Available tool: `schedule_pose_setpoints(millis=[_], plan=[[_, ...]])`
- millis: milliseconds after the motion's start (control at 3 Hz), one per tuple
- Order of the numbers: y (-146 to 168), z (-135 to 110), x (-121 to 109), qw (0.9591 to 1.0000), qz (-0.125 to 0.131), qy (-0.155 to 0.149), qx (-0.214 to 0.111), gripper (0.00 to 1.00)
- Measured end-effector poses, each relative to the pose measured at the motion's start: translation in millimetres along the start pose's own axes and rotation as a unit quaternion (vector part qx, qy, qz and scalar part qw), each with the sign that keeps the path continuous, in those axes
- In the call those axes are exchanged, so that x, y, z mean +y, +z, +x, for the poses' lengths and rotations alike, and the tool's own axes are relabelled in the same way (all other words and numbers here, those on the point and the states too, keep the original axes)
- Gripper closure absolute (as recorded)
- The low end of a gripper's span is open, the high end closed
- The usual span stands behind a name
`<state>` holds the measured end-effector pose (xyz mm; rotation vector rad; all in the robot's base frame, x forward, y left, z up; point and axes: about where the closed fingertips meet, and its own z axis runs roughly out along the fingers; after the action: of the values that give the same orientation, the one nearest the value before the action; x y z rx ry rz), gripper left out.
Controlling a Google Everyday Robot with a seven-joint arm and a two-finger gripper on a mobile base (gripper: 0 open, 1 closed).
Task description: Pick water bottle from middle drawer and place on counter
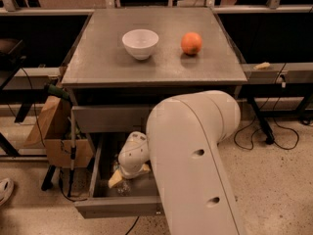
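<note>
The middle drawer (117, 207) stands pulled out below the counter (156, 67). My gripper (119, 180) reaches down into the drawer's left part, at the end of my large white arm (195, 160). Just under the gripper a small clear shape shows against the drawer floor, which looks like the water bottle (122, 188). It is mostly hidden by the gripper, and its label does not show. I cannot tell whether the gripper touches it. My arm hides the right part of the drawer.
A white bowl (140, 43) and an orange fruit (191, 43) sit on the counter's near half. Another grey drawer front (110, 118) is above the open drawer. A cardboard box (54, 131) and a pole stand left of the cabinet. Cables lie on the floor at right.
</note>
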<state>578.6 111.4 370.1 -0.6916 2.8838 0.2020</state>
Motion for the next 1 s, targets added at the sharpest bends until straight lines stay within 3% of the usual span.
schedule_pose_setpoints(millis=[333, 1000], plan=[[12.6, 5.3, 0.5, 0.9999, 0.001, 0.011, 0.004, 0.00], [18.0, 11.2, -0.7, 0.9993, 0.019, 0.033, 0.002, 0.42]])
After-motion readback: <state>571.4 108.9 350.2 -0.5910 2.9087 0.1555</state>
